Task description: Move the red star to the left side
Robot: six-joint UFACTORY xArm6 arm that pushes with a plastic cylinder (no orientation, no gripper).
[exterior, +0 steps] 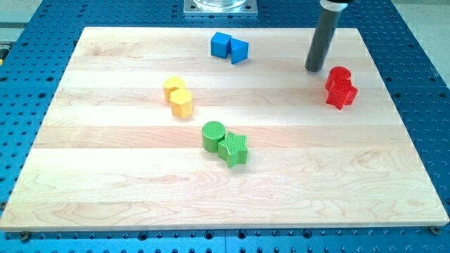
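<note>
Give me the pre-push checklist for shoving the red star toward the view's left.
1. My tip in view: ok.
2. Tip on the star's right, ready to push left: not ok; it sits up-left of the red pair.
3. red star free of neighbours: not ok; the red cylinder touches it.
4. Path leftward open: cannot tell; green star and yellow hexagon lie near it.
5. Star on the wooden board: ok.

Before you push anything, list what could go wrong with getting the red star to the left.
1. My tip sits to the view's left of the red star, so a direct push would likely send it right, toward the board edge.
2. The red cylinder touches the star and may get dragged along.
3. The green star and green cylinder may lie in the leftward path.
</note>
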